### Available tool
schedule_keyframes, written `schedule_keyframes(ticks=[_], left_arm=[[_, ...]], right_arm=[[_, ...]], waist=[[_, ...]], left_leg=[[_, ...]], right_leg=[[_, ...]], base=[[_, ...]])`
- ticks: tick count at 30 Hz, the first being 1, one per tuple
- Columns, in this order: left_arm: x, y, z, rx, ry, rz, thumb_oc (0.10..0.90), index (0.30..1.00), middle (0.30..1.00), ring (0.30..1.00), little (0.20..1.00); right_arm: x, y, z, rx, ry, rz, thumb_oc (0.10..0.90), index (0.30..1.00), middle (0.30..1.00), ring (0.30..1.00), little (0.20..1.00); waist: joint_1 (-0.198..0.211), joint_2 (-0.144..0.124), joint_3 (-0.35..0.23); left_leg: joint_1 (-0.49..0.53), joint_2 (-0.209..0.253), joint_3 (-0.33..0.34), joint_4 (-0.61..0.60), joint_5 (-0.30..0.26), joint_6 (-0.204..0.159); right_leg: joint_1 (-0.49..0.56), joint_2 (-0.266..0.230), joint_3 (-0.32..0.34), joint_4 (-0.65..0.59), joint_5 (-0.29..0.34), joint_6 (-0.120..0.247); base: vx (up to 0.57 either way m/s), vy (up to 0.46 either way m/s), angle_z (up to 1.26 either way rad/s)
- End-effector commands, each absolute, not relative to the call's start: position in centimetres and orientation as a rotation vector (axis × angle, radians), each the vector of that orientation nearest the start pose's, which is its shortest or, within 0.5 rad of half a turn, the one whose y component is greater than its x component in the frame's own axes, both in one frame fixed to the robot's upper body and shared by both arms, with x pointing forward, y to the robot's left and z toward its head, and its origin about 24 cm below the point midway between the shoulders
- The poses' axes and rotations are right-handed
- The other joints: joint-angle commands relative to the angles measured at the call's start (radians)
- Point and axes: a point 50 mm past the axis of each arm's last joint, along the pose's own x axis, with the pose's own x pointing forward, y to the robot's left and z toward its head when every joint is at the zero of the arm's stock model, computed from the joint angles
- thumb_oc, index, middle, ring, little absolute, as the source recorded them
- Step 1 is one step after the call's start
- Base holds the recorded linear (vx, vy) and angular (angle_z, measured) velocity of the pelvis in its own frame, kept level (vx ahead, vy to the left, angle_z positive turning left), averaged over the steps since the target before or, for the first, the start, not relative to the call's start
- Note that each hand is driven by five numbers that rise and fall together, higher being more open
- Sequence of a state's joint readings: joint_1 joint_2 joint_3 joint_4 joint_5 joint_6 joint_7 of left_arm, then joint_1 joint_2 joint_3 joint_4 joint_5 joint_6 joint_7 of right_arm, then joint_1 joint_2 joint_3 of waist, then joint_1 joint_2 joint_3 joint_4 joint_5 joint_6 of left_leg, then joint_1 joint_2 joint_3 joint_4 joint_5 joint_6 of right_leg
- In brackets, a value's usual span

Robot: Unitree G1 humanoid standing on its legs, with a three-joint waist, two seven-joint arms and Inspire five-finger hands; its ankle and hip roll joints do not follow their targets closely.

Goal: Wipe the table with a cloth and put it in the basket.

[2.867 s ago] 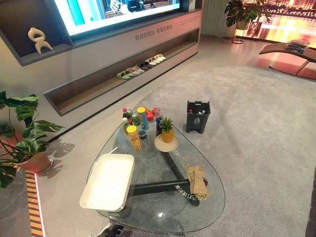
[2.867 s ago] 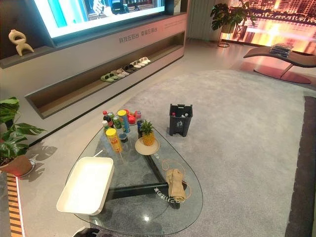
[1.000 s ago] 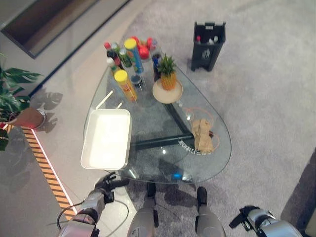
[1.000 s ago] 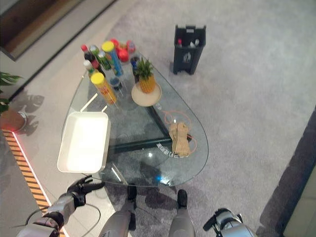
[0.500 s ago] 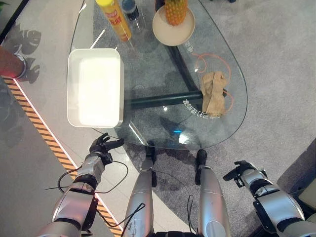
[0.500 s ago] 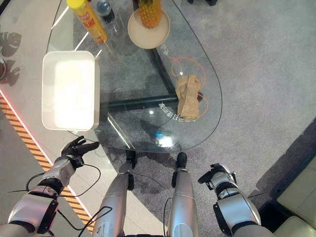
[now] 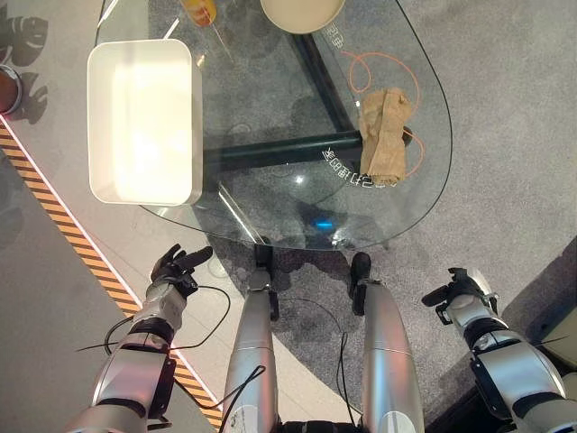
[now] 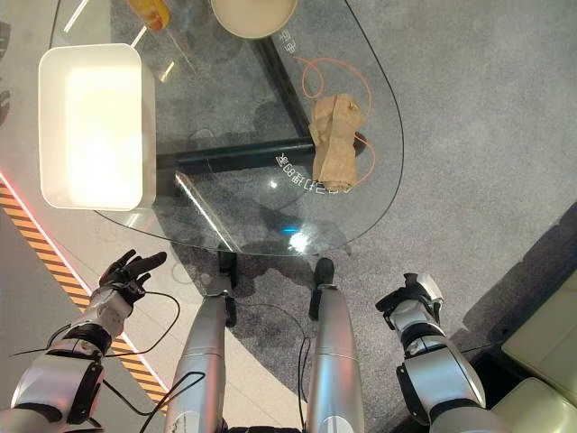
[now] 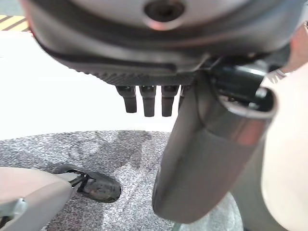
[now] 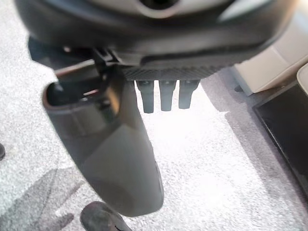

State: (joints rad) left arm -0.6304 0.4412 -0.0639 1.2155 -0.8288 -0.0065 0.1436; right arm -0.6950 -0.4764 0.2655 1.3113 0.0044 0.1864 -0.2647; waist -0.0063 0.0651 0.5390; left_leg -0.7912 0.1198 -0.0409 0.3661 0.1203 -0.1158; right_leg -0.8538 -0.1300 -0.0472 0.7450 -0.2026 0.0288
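A crumpled tan cloth (image 7: 385, 135) lies near the right edge of the glass table (image 7: 270, 216), partly over a thin orange cord loop (image 7: 359, 69). On the table's left part sits a white rectangular basket (image 7: 192, 126) with nothing in it. Below the table's near edge, over the floor and well short of the cloth, my left hand (image 7: 178, 266) hangs with its fingers spread and straight. My right hand (image 7: 462, 290) hangs low on the right over the grey carpet, fingers relaxed. Both hands are open and hold nothing; their wrist views show the straight fingers (image 9: 147, 102) (image 10: 164, 98).
A beige plate (image 7: 302, 11) and a yellow can (image 7: 200, 9) stand at the table's far side. A striped orange strip (image 7: 54, 216) runs along the floor on the left. A pale sofa edge (image 8: 541, 361) is at the lower right.
The camera has tilted further down, so the table has slid toward the top of the picture. Both hands still hang below the table edge, holding nothing.
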Motion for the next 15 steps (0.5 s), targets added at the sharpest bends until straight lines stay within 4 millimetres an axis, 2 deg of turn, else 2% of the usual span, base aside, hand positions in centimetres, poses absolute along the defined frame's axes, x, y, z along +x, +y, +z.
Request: schedule_keyframes(ticks=[1,4,8,10,12,13,14,15], left_arm=[[29.9,31.7,-0.6,-0.328,0.465,0.638,0.800,0.900,0.900,0.900,0.900],[29.8,31.8,-0.8,-0.319,0.475,0.637,0.800,0.900,0.900,0.900,0.900],[29.2,32.1,-1.2,-0.309,0.492,0.658,0.800,0.900,0.900,0.900,0.900],[29.1,31.9,-1.4,-0.314,0.490,0.667,0.800,0.900,0.900,0.900,0.900],[29.0,31.8,-1.5,-0.325,0.484,0.672,0.800,0.900,0.900,0.900,0.900],[29.0,31.8,-1.6,-0.327,0.483,0.672,0.800,0.900,0.900,0.900,0.900],[29.2,31.5,-1.5,-0.336,0.478,0.670,0.800,0.900,0.900,0.900,0.900],[29.2,31.5,-1.5,-0.337,0.477,0.669,0.800,0.900,0.900,0.900,0.900]], right_arm=[[28.7,-33.7,-0.6,-0.644,0.756,-0.568,0.800,0.900,0.900,0.900,0.900],[29.8,-34.3,1.4,-0.538,0.636,-0.674,0.800,0.900,0.900,0.900,0.900],[31.9,-35.0,6.3,-0.351,0.294,-0.886,0.800,0.900,0.900,0.900,0.900],[32.8,-34.4,8.1,-0.315,0.177,-0.917,0.800,0.900,0.900,0.900,0.900],[34.3,-32.9,12.3,-0.282,-0.061,-0.957,0.800,0.900,0.900,0.900,0.900],[34.4,-32.7,12.7,-0.279,-0.090,-0.960,0.800,0.900,0.900,0.900,0.900],[35.0,-31.6,14.9,-0.262,-0.197,-0.957,0.800,0.900,0.900,0.900,0.900],[35.1,-31.4,15.2,-0.261,-0.222,-0.957,0.800,0.900,0.900,0.900,0.900]], waist=[[0.000,-0.009,-0.019],[0.003,-0.010,-0.019],[0.002,-0.016,-0.019],[0.000,-0.018,-0.019],[-0.003,-0.020,-0.019],[-0.004,-0.019,-0.019],[-0.007,-0.019,-0.019],[-0.007,-0.019,-0.019]], left_leg=[[-0.011,-0.067,0.033,0.171,-0.165,0.085],[-0.005,-0.067,0.033,0.159,-0.160,0.081],[0.000,-0.069,0.030,0.141,-0.157,0.079],[-0.001,-0.069,0.032,0.136,-0.156,0.078],[-0.005,-0.075,0.030,0.127,-0.154,0.077],[-0.005,-0.076,0.030,0.126,-0.154,0.077],[-0.007,-0.077,0.032,0.118,-0.152,0.077],[-0.008,-0.078,0.032,0.117,-0.152,0.077]], right_leg=[[0.038,0.034,-0.010,-0.123,0.078,-0.021],[0.045,0.033,-0.019,-0.138,0.082,-0.019],[0.050,0.037,-0.026,-0.157,0.091,-0.018],[0.048,0.038,-0.026,-0.163,0.094,-0.018],[0.045,0.041,-0.026,-0.176,0.099,-0.019],[0.044,0.041,-0.027,-0.177,0.099,-0.019],[0.040,0.042,-0.027,-0.183,0.101,-0.019],[0.040,0.042,-0.027,-0.184,0.101,-0.019]], base=[[0.04,-0.013,0.03],[0.01,-0.003,0.01],[0.00,0.000,0.00],[0.00,0.000,0.00],[0.00,0.015,-0.01],[-0.01,0.031,-0.02],[0.00,0.000,0.00],[0.00,0.000,0.00]])
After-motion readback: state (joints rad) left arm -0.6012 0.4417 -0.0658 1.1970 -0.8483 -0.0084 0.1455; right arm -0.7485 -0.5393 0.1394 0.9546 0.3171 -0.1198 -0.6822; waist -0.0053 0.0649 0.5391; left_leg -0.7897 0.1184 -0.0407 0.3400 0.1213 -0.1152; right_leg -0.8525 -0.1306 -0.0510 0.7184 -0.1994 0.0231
